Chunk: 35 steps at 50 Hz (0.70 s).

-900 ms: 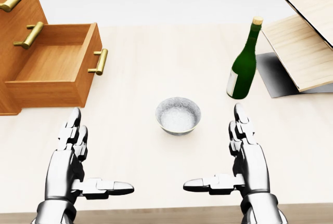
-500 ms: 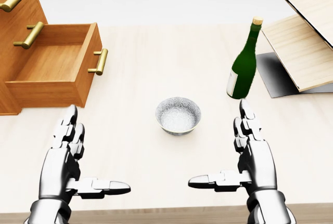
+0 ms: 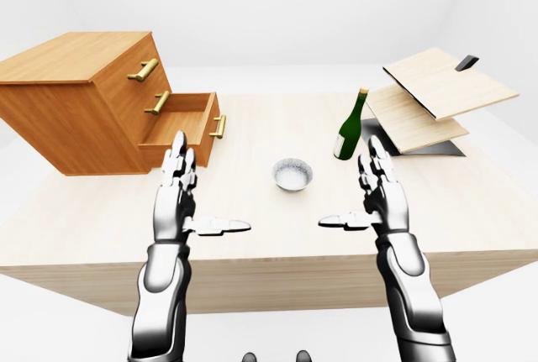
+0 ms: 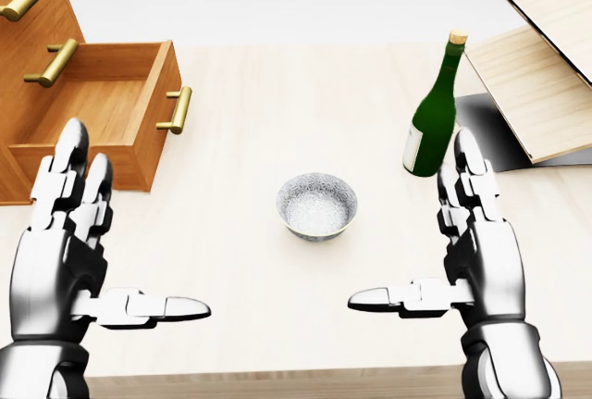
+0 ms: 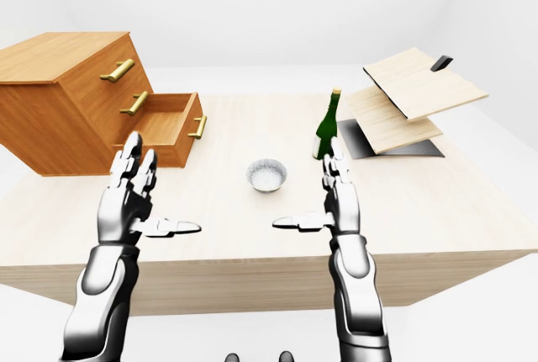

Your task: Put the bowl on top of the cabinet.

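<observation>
Bowl (image 4: pixel 316 205) sits untouched on the table (image 4: pixel 277 93), well apart from the cabinet (image 3: pixel 71 85); our left hand (image 4: pixel 60 260) and right hand (image 4: pixel 481 255) flank it, fingers spread, grasping nothing.

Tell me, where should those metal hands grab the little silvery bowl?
Probably its rim, from above on the right side, with the fingers of the right hand. The small round silvery bowl sits upright and open, so its thin rim is exposed, and that hand is nearer.
</observation>
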{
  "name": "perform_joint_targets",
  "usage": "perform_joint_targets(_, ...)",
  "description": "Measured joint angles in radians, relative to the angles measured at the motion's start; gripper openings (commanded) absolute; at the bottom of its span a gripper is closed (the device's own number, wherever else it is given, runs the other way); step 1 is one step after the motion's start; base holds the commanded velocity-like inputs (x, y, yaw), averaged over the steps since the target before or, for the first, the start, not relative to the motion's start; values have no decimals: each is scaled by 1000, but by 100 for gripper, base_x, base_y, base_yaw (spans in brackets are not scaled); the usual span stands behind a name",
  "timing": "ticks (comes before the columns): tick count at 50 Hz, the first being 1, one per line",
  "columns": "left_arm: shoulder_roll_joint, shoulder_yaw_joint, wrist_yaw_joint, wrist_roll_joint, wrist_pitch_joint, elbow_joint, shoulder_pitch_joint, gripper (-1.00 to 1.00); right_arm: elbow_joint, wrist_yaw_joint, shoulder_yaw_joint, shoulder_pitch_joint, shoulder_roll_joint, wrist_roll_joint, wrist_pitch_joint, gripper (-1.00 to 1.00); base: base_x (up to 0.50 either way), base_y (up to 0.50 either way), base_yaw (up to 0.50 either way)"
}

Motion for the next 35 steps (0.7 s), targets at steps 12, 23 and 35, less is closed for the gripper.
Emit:
perform_joint_targets(12,13,40,-11,-24,0,-155,-19,100,-39,4,-5,0,-1,-6,0,100,0,0,0)
perform_joint_targets(23,26,75,-19,-46,0,-284,-43,100,-62,12,-8,3,-2,-6,0,100,0,0,0)
perform_joint_targets(35,46,123,-23,-85,0,-392,-78,100,-71,18,-13,5,-2,4,0,100,0,40,0)
